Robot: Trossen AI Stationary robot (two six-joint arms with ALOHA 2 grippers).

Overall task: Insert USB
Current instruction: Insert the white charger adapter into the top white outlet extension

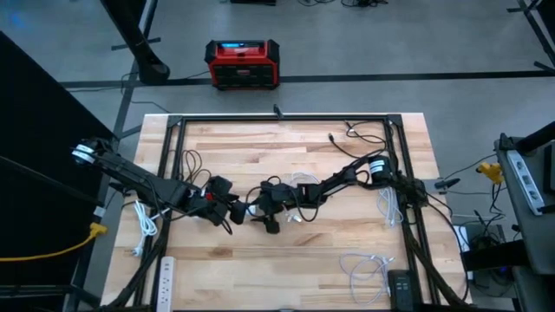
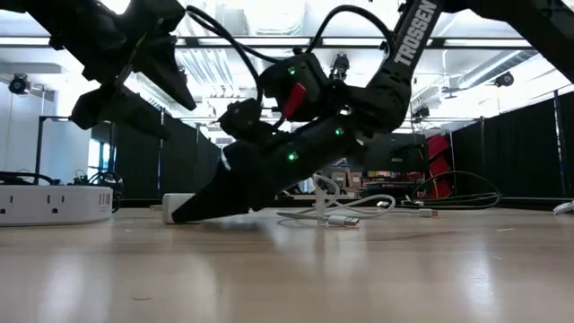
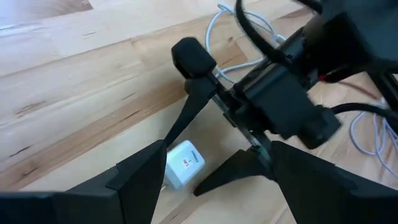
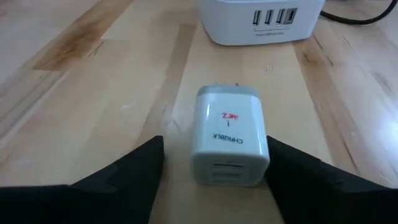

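Insertion not begun: right gripper (image 4: 211, 171) stood released astride the white charger (image 4: 229, 134) lying on the table (image 4: 93, 93); left gripper (image 3: 208, 180) released nearby, apparently holding no cable

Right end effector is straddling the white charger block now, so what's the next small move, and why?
Probably close the right end effector on the white charger block. Its fingers stand open on either side of the block, which lies flat on the table, apparently not yet gripped.
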